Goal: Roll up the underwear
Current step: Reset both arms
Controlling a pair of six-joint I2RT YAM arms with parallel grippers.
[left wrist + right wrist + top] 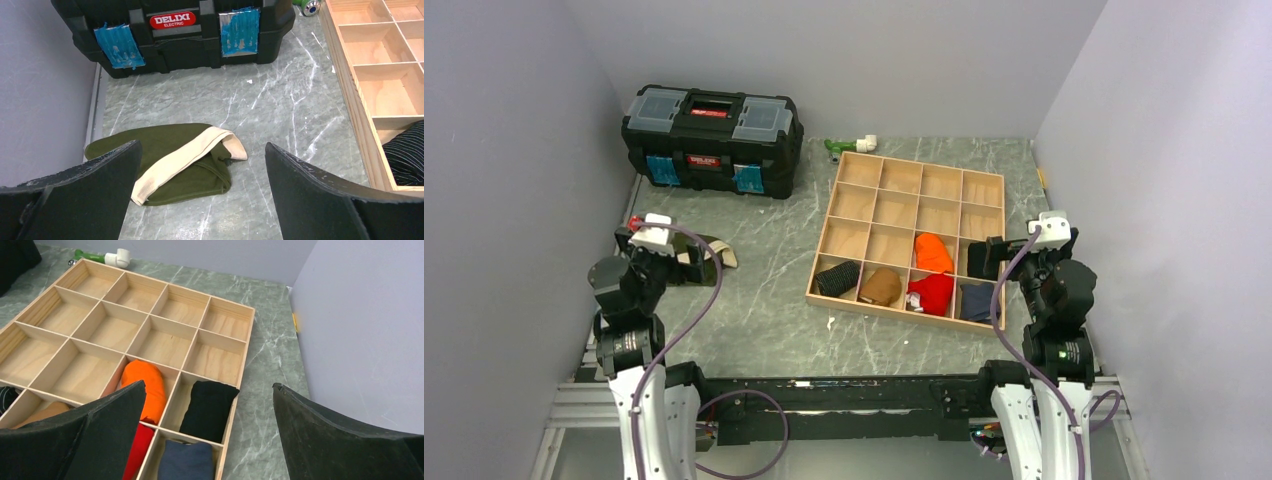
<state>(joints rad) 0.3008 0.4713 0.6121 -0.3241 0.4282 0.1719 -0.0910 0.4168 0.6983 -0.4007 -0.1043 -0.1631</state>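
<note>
Judging by how things lie, the rolling looks unfinished, though the black knit underwear with fine grey stripes (pixel 837 277) sits bundled in the near-left compartment of the pale wooden grid tray (pixel 874 308). The left jaws are spread and empty beside an olive green garment with cream band (pixel 175 165) on the grey marbled worktop (pixel 764 300). The right jaws are spread and empty over the tray's near-right corner.

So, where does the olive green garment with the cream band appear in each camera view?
Top external: the green garment lies at left, beside the left arm.
Left wrist: green garment at lower centre, on the table.
Right wrist: not in it.
Shared landmark: the wooden tray, in all three.
</note>
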